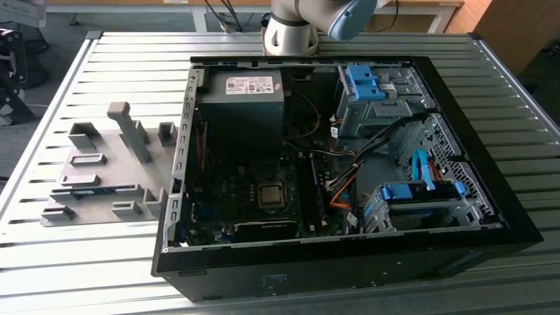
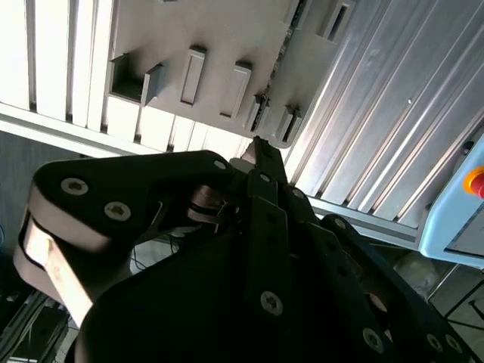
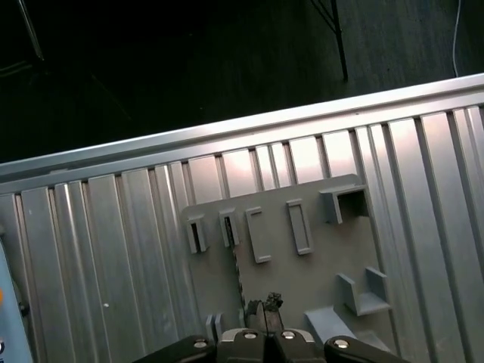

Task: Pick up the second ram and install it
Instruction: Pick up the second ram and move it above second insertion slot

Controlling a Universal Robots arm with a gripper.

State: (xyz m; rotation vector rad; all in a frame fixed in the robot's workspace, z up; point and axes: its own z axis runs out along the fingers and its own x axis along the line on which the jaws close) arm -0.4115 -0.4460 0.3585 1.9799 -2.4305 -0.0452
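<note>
— Hovering above the grey holder plate (image 3: 302, 280) with fingers (image 2: 263, 189) closed on nothing?
— Yes; second ram (image 1: 94, 191) resting in a slot of that plate on the desk (image 1: 131, 65), at the exterior view's left of the computer case (image 1: 350, 272)
— Advice for the pick?
— Probably open wide, descend straight, grip mid-length, lift level
</note>
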